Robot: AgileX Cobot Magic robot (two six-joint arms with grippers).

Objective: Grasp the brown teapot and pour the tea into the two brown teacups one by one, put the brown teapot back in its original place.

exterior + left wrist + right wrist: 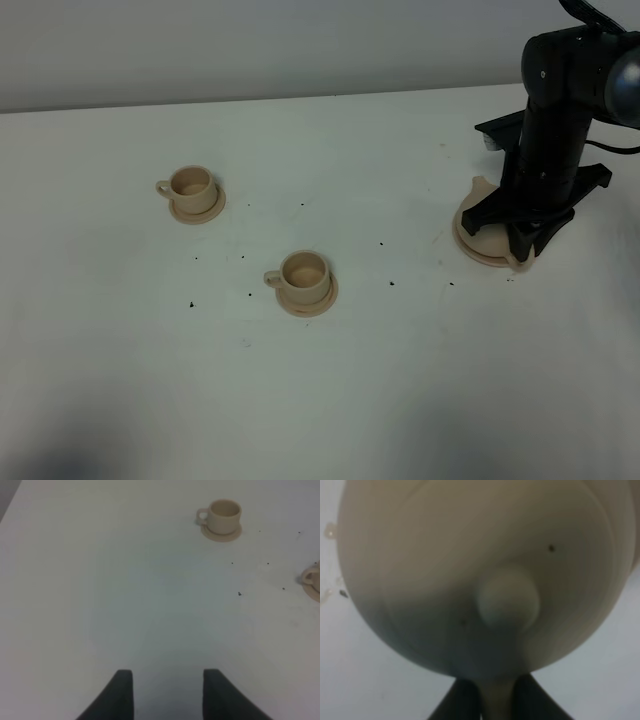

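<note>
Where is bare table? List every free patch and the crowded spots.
Widest bare patch: the table in front of the near teacup. Also free: the strip behind the far teacup, and the gap between the near teacup and the saucer. Crowded: the right side, where the right gripper clamps the brown teapot.

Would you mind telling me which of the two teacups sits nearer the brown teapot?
The front teacup, closer to the high camera, is nearer the brown teapot; the back teacup sits farther left and farther away.
</note>
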